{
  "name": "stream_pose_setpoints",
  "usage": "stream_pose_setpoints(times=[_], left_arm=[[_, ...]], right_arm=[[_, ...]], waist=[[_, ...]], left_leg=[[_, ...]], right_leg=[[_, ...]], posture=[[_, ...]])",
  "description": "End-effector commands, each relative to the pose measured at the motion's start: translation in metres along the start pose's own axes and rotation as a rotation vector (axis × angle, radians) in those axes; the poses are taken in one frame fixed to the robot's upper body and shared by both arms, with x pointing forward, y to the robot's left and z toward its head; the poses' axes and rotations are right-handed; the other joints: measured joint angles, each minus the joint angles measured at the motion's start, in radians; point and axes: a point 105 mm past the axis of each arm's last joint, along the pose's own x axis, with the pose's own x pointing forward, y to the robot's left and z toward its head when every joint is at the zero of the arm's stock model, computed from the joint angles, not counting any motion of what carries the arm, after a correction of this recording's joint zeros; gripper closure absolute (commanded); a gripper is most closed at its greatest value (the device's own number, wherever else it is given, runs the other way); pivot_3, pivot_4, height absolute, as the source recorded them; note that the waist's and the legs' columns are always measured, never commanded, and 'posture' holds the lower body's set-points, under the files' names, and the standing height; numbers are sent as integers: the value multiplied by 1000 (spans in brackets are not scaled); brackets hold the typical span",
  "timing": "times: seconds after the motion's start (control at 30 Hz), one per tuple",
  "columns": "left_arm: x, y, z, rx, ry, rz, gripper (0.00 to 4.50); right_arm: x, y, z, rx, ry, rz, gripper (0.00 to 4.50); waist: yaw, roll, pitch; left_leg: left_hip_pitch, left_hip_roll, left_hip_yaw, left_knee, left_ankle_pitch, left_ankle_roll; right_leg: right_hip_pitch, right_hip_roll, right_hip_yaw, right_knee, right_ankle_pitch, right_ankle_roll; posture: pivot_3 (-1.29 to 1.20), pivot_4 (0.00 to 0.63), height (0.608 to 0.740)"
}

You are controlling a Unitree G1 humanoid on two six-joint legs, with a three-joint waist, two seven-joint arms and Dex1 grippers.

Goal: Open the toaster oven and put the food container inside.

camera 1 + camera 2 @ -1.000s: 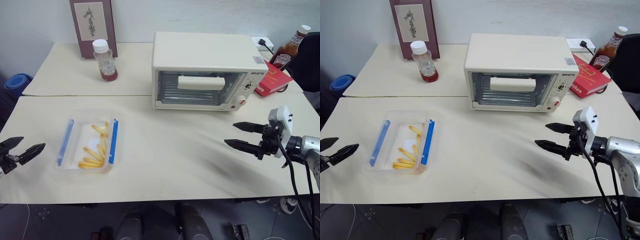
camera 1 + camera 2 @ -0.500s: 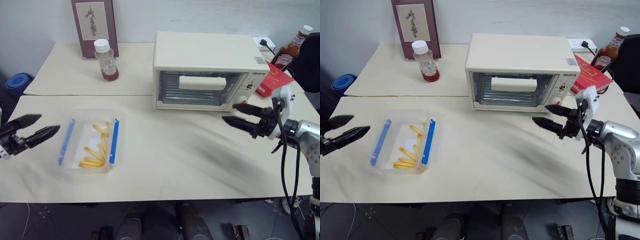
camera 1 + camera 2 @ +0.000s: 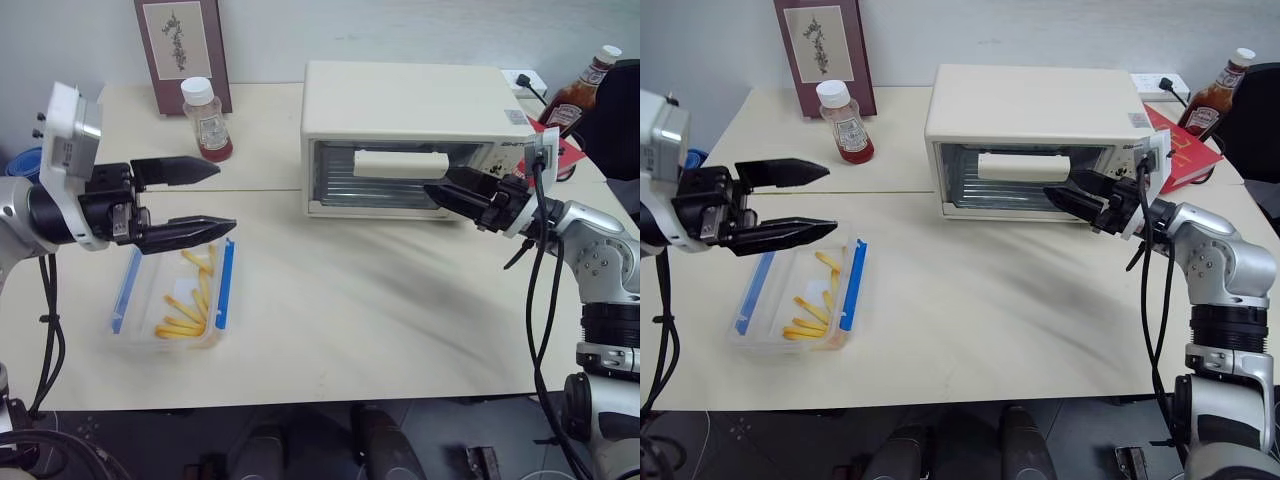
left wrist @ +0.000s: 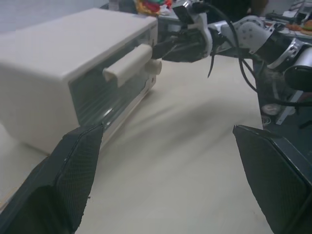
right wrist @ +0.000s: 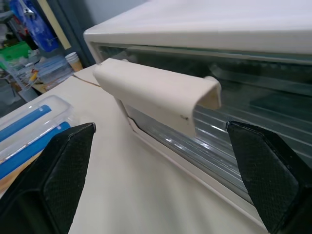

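Toaster oven (image 3: pixel 405 140) shut; right hand (image 3: pixel 448 195) level, spread, facing handle (image 5: pixel 156 95).

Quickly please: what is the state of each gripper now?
Left gripper: open, holding nothing.
Right gripper: open, holding nothing, near the oven handle.

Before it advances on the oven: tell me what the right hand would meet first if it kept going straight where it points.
Most likely the cream bar handle on the toaster oven door: the open right hand points at it, close in front. Depth is uncertain.
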Motion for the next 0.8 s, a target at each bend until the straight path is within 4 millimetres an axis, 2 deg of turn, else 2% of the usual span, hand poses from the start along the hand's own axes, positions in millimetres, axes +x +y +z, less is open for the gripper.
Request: stream_pose_setpoints(times=[0.03,0.1,0.2,0.33,0.47,0.57,0.8], left_arm=[[7,-2,9,32,-27,-25,0],[11,1,8,7,-40,-25,0],[20,15,9,-31,-38,32,0],[45,34,14,-25,-28,64,0],[77,46,11,8,1,59,851],[94,49,-1,102,66,35,1779],[131,60,-8,193,83,-5,3933]], right_arm=[[3,20,13,-47,-30,100,21],[3,33,11,-36,-20,168,21],[-1,49,8,-11,7,250,21],[-11,63,4,-2,19,306,21],[-22,69,-10,6,44,297,0],[-26,68,-22,-3,58,256,0],[-32,66,-38,9,65,204,0]], waist=[[0,0,0],[2,0,0],[2,0,0],[1,1,0],[7,1,1],[2,1,1],[8,1,1]], left_leg=[[0,0,0,0,0,0],[0,0,0,1,0,0],[0,0,-1,1,0,0],[0,0,-1,1,0,0],[-1,0,-1,1,0,0],[-2,0,1,1,0,0],[-1,-1,1,4,1,0]], right_leg=[[0,0,0,0,0,0],[0,0,0,0,0,0],[0,0,0,1,0,0],[0,1,0,1,0,0],[-1,1,0,1,0,0],[-1,1,1,0,0,0],[-1,1,2,-1,0,1]], posture=[[0,150,740],[0,150,740],[0,150,740],[0,150,740],[0,150,740],[0,150,740],[0,150,740]])
